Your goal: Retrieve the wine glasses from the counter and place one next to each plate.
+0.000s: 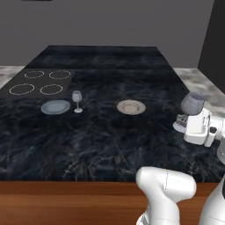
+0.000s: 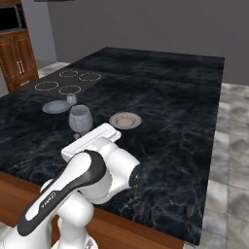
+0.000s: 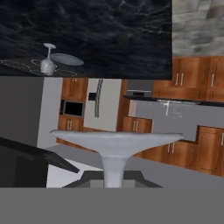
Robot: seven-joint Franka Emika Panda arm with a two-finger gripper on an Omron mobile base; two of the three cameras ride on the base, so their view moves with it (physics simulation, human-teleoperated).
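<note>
Dark kitchen, wood cabinets at the back, big black marble-veined desk (image 1: pixel 110 132) with four burner rings (image 1: pixel 41 82) at its far left.

One wine glass (image 1: pixel 77 101) already stands upright just right of the grey-blue plate (image 1: pixel 56 107), close beside it, whether touching can't be told. That pair looks done.

Second wine glass (image 1: pixel 192 103) is in the gripper (image 1: pixel 186 121), carried above the desk's right side, bowl up and tilted a little. Fingers are closed narrow on the stem; hand view shows the glass foot (image 3: pixel 114 139) right in front of the camera with the stem running down between them. In the right base view the held glass (image 2: pixel 80 119) sits just above the hand.

Beige plate (image 1: pixel 131 107) is mid-desk, nothing next to it, well apart from the carried glass.

Step in hand, as I read it: transport to the beige plate.

How to do it well:
- level the glass before descent so the foot lands flat
- aim for bare desk just beside the plate, not on its rim
- come down slowly; the foot is wide, the stem thin, a tilted touchdown would tip it
- release only once the foot is seated, then back off along the stem axis without clipping the bowl
</note>
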